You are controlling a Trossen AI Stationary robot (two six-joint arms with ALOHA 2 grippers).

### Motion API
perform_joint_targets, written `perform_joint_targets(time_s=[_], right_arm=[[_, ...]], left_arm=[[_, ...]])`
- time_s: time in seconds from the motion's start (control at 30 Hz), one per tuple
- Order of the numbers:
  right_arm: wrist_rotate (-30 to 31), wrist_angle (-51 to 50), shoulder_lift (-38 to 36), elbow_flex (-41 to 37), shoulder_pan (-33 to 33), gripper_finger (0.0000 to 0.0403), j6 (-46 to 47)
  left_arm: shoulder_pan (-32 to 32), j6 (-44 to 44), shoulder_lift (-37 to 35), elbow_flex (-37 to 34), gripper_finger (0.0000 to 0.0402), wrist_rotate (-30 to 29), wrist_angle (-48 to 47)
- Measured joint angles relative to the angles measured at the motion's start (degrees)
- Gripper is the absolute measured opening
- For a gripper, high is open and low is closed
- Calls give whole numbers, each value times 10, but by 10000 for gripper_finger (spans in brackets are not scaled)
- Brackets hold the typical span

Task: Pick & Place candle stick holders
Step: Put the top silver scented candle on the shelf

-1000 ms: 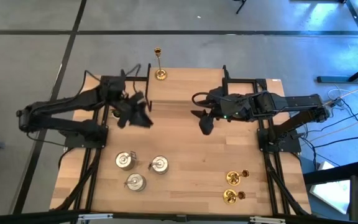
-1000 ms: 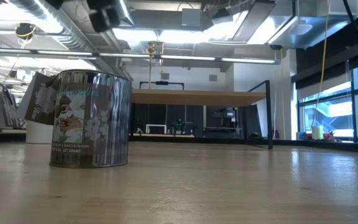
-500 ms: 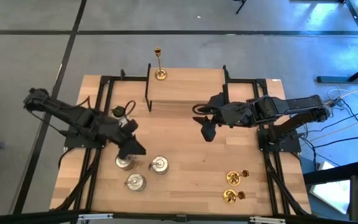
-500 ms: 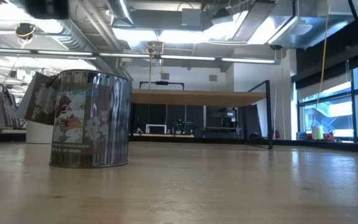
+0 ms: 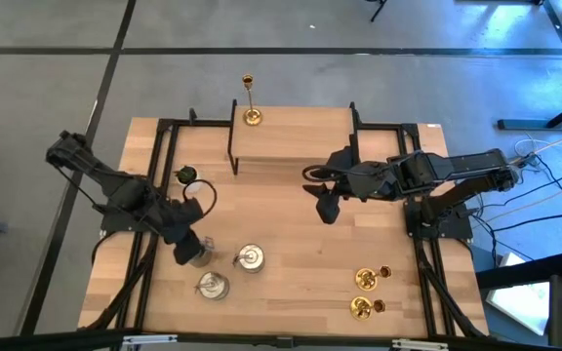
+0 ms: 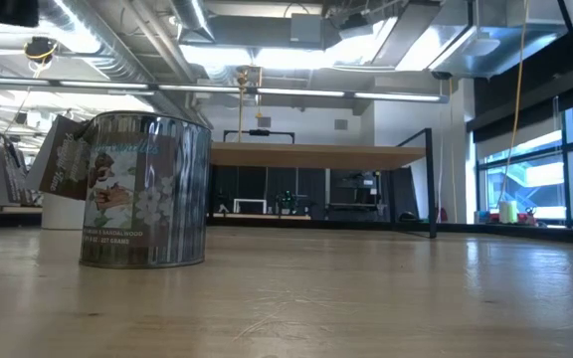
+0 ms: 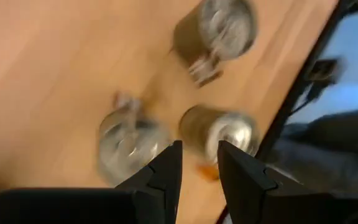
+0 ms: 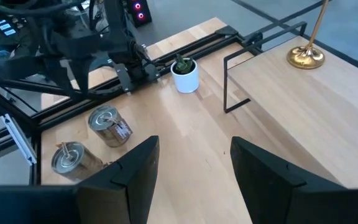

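Pale wooden counter point(image 5: 291, 244) on a black frame, grey floor all round, seen from above.

Three squat silvery tin-like candle holders sit near the left front: one point(image 5: 197, 253) under the left arm's tip, one point(image 5: 251, 257) just beside it toward the middle, one point(image 5: 212, 285) nearer the front edge. A tall slim brass candlestick point(image 5: 251, 102) stands upright on the raised shelf point(image 5: 291, 136) at the far edge. Two more brass holders point(image 5: 369, 279) point(image 5: 362, 308) lie near the right front, well apart from both arms.

Left claw point(image 5: 185, 252): above the nearest silvery holder, not touching it. In the left wrist view the fingers point(image 7: 166, 171) stand with a narrow gap, one holder point(image 7: 219, 134) just beyond the tips, another point(image 7: 126, 140) beside. Partly open; nothing seen gripped.

Key relation: the holder lies straight below the left claw, its axis upright, so the approach is from above. The left arm is far nearer; the right claw point(image 5: 326, 203) hangs mid-counter, jaws parted and empty.

Change since one second ago: the left arm has swung from near the shelf post, past the small white pot with green plant point(image 5: 185, 176), down to the silvery group. The right arm has barely moved. Holders unchanged.

Judgement: the left claw is moving above the silvery holders; no silvery holder lifted yet.
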Motion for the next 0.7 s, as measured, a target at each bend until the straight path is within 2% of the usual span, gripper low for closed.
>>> perform_joint_targets(time_s=[0.13, 0.23, 0.37, 0.53, 0.7], right_arm=[[0, -2, 0, 0, 1, 204, 3], [0, -3, 0, 0, 4, 204, 4], [3, -3, 0, 0, 4, 204, 0], [5, -3, 0, 0, 4, 204, 0], [17, -2, 0, 0, 4, 204, -2]], left_arm=[[-15, -45, 11, 8, 104, 116, -28], [-39, -88, 22, 8, 116, 138, -30], [-62, -117, 44, 8, 143, 81, -30], [-86, -135, 90, 8, 202, -9, -30], [-92, -146, 152, 8, 269, -35, -42]])
